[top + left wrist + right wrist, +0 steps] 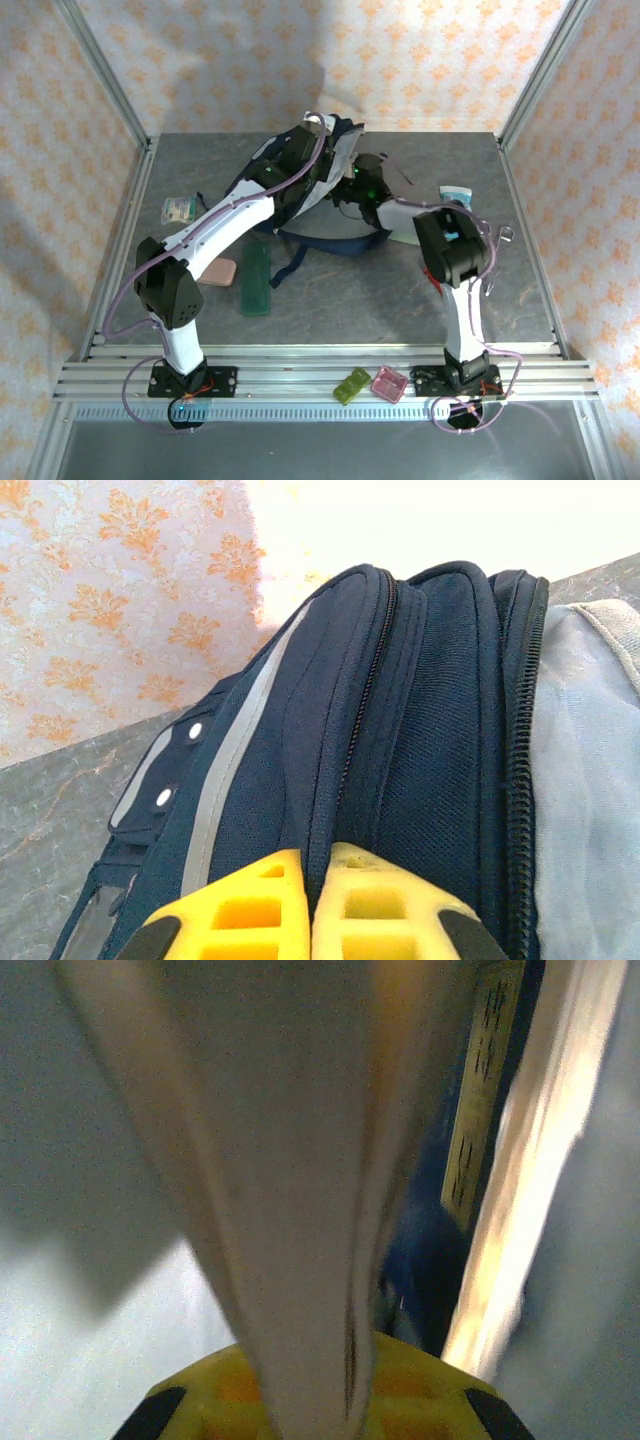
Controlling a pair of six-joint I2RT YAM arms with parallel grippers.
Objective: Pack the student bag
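While the student bag [338,160] lies at upper centre of the top view, the left gripper [308,890] pinches its navy fold; the right gripper [300,1400] clamps a thick, pale, book-like item inside the bag.

Left arm [228,222] and right arm [462,310]: white shells, black joints, lilac cables [118,292]. Yellow gridded fingers [250,915] on the left end effector [308,920].

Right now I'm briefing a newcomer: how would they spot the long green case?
From the student bag at the back of the table, come forward along the left arm. The long green case lies flat beside a pink pad; the other green box, on the front rail, is small and squat.
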